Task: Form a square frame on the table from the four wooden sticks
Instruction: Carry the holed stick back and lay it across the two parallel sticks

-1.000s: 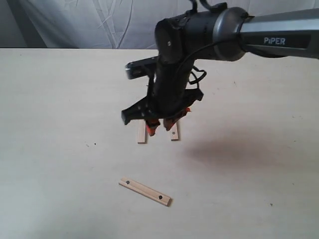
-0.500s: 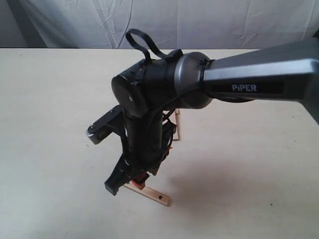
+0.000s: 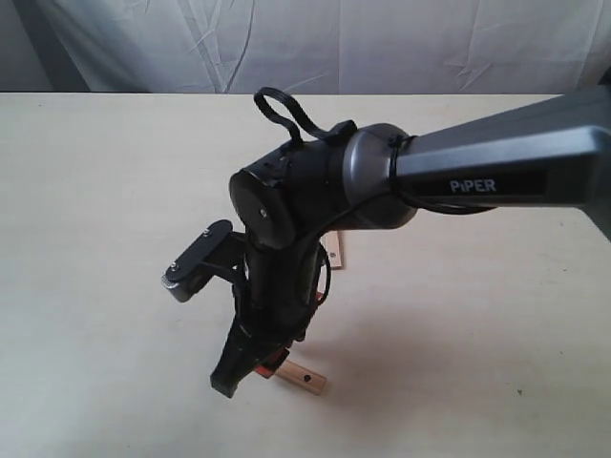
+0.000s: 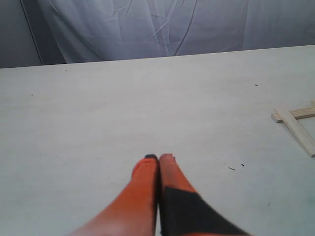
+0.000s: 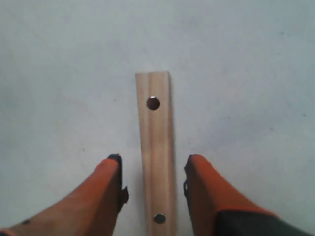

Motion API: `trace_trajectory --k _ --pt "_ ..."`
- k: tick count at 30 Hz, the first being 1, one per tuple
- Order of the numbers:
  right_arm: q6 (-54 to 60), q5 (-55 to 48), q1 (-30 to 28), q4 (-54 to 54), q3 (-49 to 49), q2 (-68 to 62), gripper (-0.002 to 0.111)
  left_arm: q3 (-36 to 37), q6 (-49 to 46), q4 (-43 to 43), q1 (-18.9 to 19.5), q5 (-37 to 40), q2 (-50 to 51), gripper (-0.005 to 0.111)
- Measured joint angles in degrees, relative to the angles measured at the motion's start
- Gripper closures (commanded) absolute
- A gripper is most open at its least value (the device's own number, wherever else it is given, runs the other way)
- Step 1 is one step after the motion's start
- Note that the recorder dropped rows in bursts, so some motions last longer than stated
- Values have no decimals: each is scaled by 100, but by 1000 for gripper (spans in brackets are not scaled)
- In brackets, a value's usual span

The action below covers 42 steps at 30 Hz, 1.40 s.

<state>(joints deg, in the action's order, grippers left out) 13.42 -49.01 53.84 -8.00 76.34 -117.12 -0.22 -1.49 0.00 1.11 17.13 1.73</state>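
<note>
A wooden stick (image 5: 155, 142) with a dark hole near each end lies flat on the table (image 3: 105, 200), between the orange fingers (image 5: 106, 189) of my right gripper (image 5: 153, 164). That gripper is open and straddles the stick with a gap on each side. In the exterior view the right gripper (image 3: 269, 364) points down over the stick (image 3: 305, 380), whose one end shows. Behind the arm the end of another stick (image 3: 337, 254) peeks out. The left wrist view shows two sticks (image 4: 298, 126) crossed at one corner. My left gripper (image 4: 158, 158) is shut on nothing.
The right arm (image 3: 315, 205) with its wrist camera (image 3: 196, 262) hides the middle of the table and most of the back sticks. A grey cloth backdrop (image 3: 315, 43) hangs behind the table's far edge. Tiny dark specks (image 4: 236, 167) lie on the tabletop.
The right arm swung from the back sticks toward the front and came down over the holed stick. In the last half second it shifted slightly right and settled lower.
</note>
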Motion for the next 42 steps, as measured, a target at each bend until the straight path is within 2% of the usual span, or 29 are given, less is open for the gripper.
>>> trace_trajectory --k 18,20,21,22,27,30,36,42 --pt "84 561 0 0 -308 -126 66 0 0 0 0 0 0 107" --pt "94 561 0 0 -308 -135 79 0 0 0 0 0 0 107" --pt "94 561 0 0 -308 -135 98 0 0 0 0 0 0 107" --pt "94 561 0 57 -308 -135 109 0 0 0 0 0 0 107" --pt "94 559 0 352 -308 208 109 0 0 0 0 0 0 107" --pt "186 559 -211 621 -308 595 109 0 0 0 0 0 0 107" --pt "1357 244 -961 723 6 787 109 0 0 0 0 0 0 107" --pt "2693 176 -1194 749 512 714 109 0 0 0 0 0 0 107"
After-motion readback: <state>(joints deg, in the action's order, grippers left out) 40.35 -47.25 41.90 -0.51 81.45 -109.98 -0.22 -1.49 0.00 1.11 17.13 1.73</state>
